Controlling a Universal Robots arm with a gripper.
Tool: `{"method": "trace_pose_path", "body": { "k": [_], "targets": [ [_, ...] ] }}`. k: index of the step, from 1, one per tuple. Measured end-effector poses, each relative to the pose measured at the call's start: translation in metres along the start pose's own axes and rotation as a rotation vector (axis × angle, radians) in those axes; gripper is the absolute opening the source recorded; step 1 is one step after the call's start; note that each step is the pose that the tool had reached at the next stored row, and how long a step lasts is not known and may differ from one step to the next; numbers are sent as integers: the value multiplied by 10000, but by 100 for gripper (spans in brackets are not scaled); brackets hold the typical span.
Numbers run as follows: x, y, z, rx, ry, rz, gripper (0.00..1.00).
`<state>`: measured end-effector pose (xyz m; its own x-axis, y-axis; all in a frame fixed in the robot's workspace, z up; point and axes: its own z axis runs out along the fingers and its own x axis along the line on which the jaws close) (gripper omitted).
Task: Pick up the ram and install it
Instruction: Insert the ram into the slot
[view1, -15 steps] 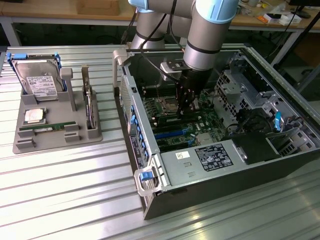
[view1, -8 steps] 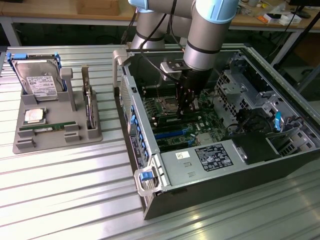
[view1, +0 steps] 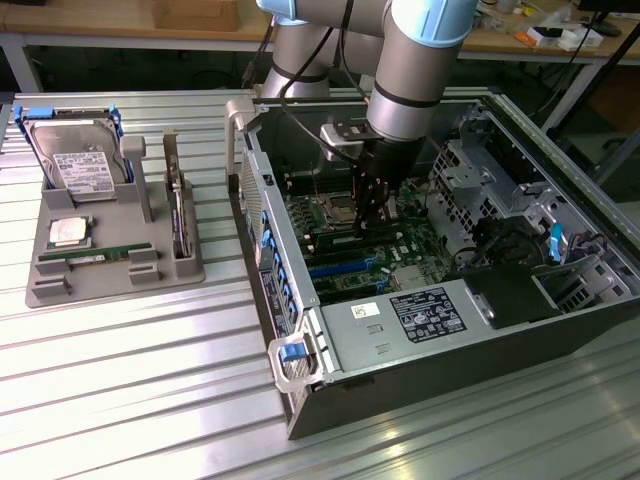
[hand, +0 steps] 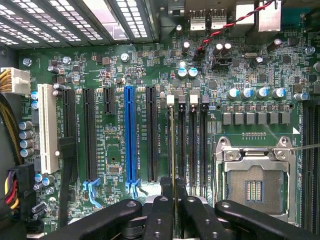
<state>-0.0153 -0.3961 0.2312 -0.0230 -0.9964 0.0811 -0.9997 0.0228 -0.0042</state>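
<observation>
Tool (hand: 173, 207) clamps ram (hand: 173, 150) edge-on above narrow motherboard (hand: 115, 75) slots.

Hard drive (view1: 78, 158) and processor chip (view1: 70, 231) in tray (view1: 120, 283).

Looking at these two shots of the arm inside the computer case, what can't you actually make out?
- Whether the ram is seated in its slot: the wrist view sees it edge-on, and the pincer shut on it covers its near end.
- The same contact in the exterior view: the pincer and arm block it.
- Print on the tray's hard drive: too small.
- The empty processor socket: partly cut by the pincer's fingers.
</observation>
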Motion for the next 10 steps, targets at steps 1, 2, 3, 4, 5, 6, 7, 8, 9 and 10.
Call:
{"method": "trace_pose_path", "body": {
  "k": [1, 2, 3, 4, 5, 6, 7, 8, 9, 10],
  "targets": [
    [0, 0, 0, 0, 0, 7, 13],
    [0, 0, 0, -1, 0, 16, 13],
    [0, 0, 0, -2, 0, 26, 13],
    [-1, -1, 1, -1, -2, 36, 14],
    [0, -1, 1, -3, -1, 47, 26],
    [0, 0, 0, -4, -1, 57, 33],
    [0, 0, 0, -5, 0, 63, 33],
    [0, 0, 0, -5, 0, 69, 33],
    [0, 0, 0, -6, 0, 79, 33],
    [0, 0, 0, -7, 0, 90, 33]
  ]
}}
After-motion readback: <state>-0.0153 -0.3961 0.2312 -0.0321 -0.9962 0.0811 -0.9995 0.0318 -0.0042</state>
